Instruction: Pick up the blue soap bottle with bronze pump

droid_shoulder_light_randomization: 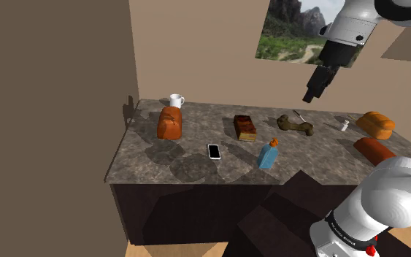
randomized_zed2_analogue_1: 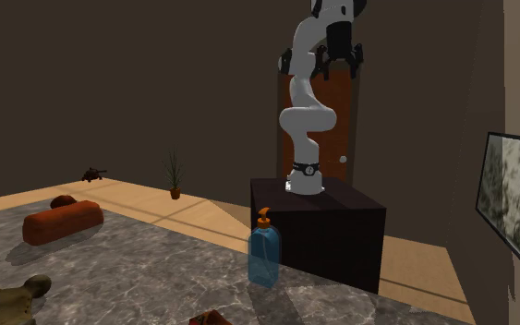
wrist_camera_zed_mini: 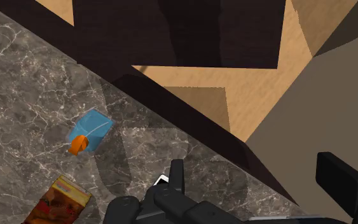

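Fingers were spread and empty, high over the veined grey table. Bottle stood upright at their 7 o'clock in the shoulder view, near the front edge. Risk: it was tall, narrow, glossy translucent blue with an orange pump, so an off-centre close could tip it or let it slip.

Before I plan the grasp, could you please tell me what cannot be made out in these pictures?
Shoulder view: the small white item beside the loaf is too small to identify.
Shoulder view: the arm partly hides the red-brown roll.
Wrist view: the bottom edge cuts off the box.
Wrist view: the bottle is seen from above, so its base is hidden.
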